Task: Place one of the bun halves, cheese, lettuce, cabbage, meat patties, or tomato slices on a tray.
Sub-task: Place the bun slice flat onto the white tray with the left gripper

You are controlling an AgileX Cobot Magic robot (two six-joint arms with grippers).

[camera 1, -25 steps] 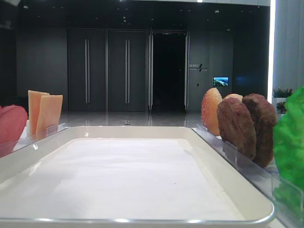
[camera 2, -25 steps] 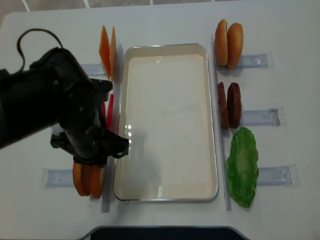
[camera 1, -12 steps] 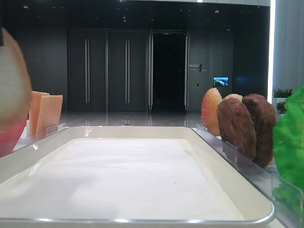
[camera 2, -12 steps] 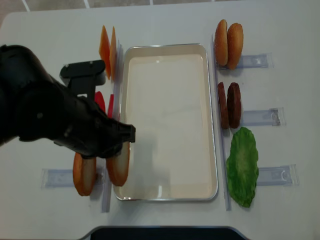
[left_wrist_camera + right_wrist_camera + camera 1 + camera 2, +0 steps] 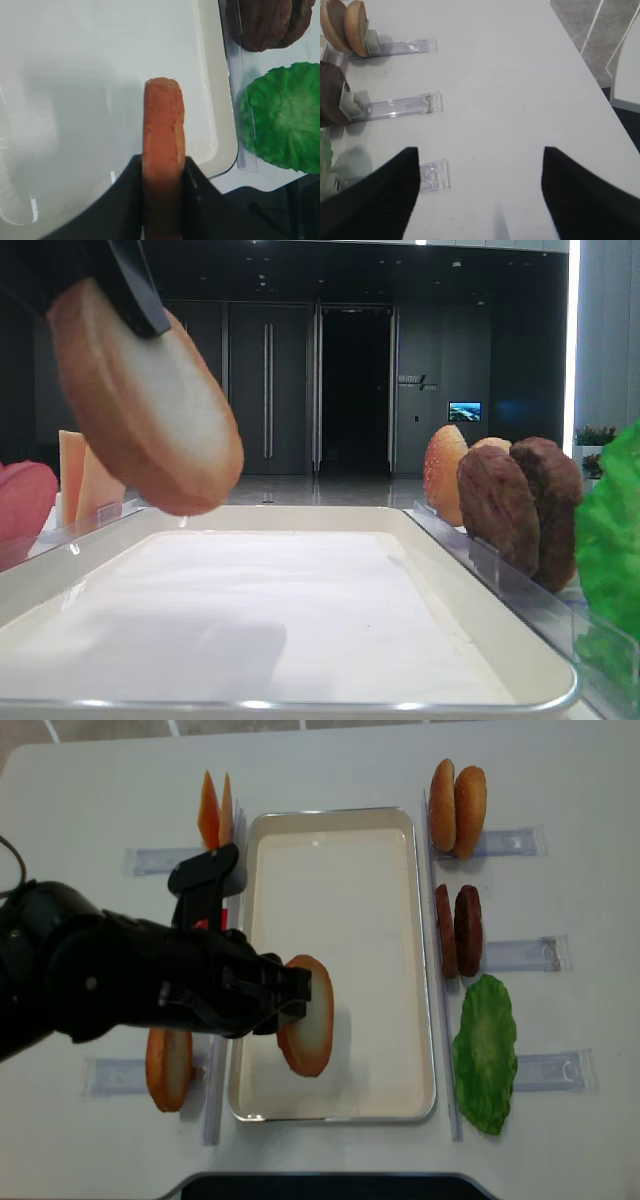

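Standing on edge at the far left of the white desk (image 5: 560, 780): one bun half (image 5: 168, 1055) in a clear rack (image 5: 115, 1075), two pale-orange cheese slices (image 5: 215, 812) farther back, and red tomato slices (image 5: 22, 502) between, mostly hidden from overhead by the arm.
Left gripper (image 5: 290, 995): clamped on a second bun half (image 5: 307, 1028), golden rim and pale floury face, held tilted in the air above the near-left part of the tray (image 5: 432, 1030), not touching the liner.
Tray: large, white, glossy raised rim, paper-lined, lying mid-desk.
Right of tray, back to front: two domed buns (image 5: 457, 807), two dark meat patties (image 5: 459, 930), each pair upright in a clear rack, then one green lettuce leaf (image 5: 485, 1052).
Right gripper (image 5: 479, 192): jaws spread wide, holding nothing, above bare desk at the far right.
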